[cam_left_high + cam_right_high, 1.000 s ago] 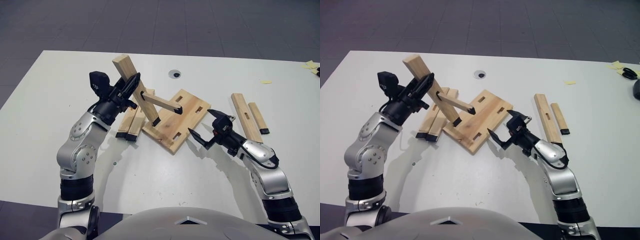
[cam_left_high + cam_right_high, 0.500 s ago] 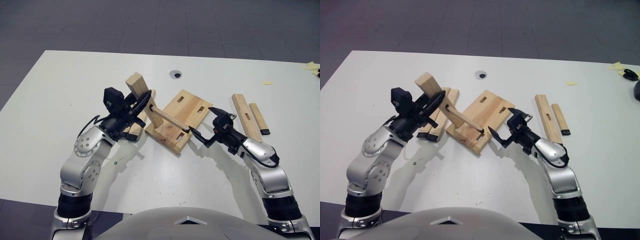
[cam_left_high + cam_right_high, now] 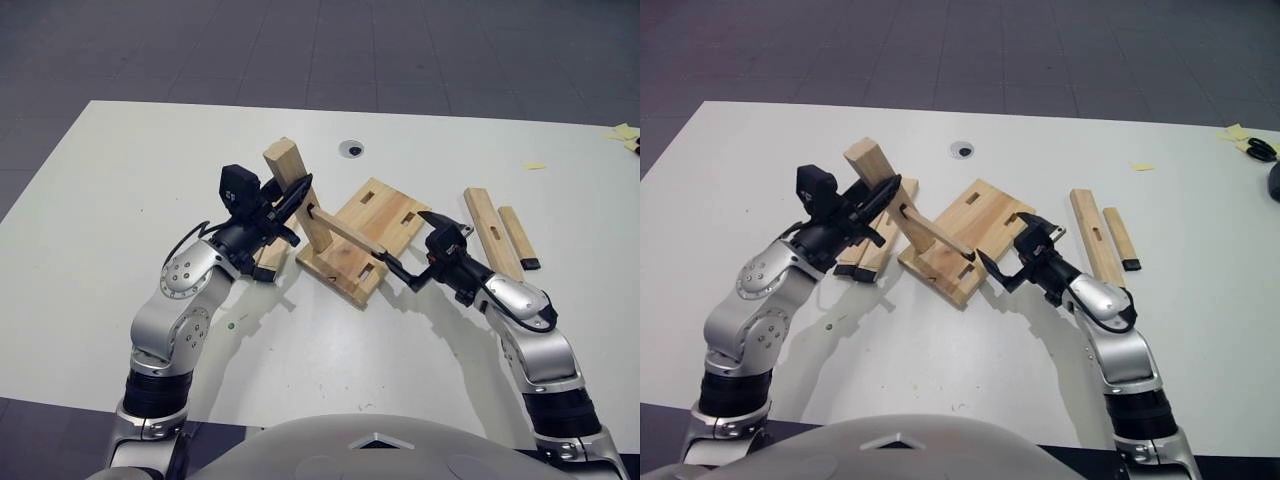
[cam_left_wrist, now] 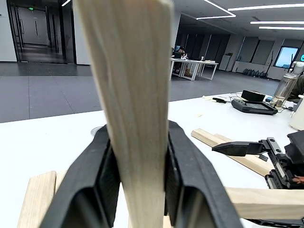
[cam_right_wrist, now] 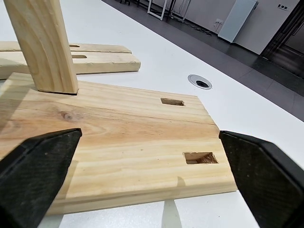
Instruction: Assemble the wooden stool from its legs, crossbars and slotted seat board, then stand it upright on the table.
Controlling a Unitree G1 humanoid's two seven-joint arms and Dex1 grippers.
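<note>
Here left end effector [image 3: 292,197] clamps the leg [image 3: 284,163]; right end effector [image 3: 403,238] gapes.

White table [image 3: 140,180]: slotted seat board [image 5: 123,142] flat near middle. Two slotted wooden pieces [image 5: 102,64] side by side just left of it. Long slotted piece [image 3: 488,235] and shorter black-tipped piece [image 3: 517,235] parallel at right. Round grommet [image 3: 350,149] behind. Yellow notes [image 3: 533,164] far right.
</note>
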